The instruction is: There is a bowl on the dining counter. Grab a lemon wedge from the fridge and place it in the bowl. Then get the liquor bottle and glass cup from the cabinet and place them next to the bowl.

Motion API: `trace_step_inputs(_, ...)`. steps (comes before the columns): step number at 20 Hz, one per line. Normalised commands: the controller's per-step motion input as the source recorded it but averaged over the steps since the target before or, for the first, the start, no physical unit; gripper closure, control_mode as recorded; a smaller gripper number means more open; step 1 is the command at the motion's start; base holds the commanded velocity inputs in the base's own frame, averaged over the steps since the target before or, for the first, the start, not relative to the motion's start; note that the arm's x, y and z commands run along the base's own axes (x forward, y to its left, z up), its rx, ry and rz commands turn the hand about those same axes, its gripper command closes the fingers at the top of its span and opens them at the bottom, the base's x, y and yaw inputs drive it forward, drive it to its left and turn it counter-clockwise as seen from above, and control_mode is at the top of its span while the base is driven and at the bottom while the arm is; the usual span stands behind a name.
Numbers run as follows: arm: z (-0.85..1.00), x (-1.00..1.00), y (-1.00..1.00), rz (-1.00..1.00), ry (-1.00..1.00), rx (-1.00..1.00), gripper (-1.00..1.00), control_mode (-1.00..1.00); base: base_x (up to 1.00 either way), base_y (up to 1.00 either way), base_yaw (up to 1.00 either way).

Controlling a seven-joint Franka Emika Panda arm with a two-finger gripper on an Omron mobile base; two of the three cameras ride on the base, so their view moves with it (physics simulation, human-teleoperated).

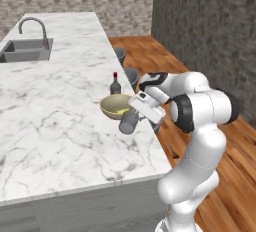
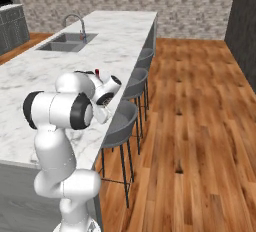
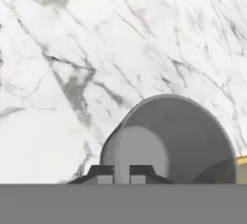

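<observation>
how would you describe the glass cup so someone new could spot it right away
Start at the long white marble counter and follow its right edge to the yellowish bowl. The glass cup is just in front of that bowl, tilted on its side and pinched by the gripper. Unlike the dark liquor bottle standing behind the bowl, it is a grey, see-through cylinder.
</observation>
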Motion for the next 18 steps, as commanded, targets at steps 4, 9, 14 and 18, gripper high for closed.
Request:
trace_step_inputs(4,-0.37,0.23,0.21,0.00,0.00,0.00,1.00,-1.00,0.00,0.00,0.00)
trace_step_inputs(9,-0.14,-0.10,0.14,0.03,0.01,0.00,1.00,-1.00,0.00,0.00,0.00)
trace_step_inputs(14,0.01,-0.09,0.08,0.00,0.12,0.00,1.00,-1.00,0.00,0.00,0.00)
trace_step_inputs(18,-0.04,0.00,0.14,0.00,0.09,-0.01,1.00,-1.00,0.00,0.00,0.00)
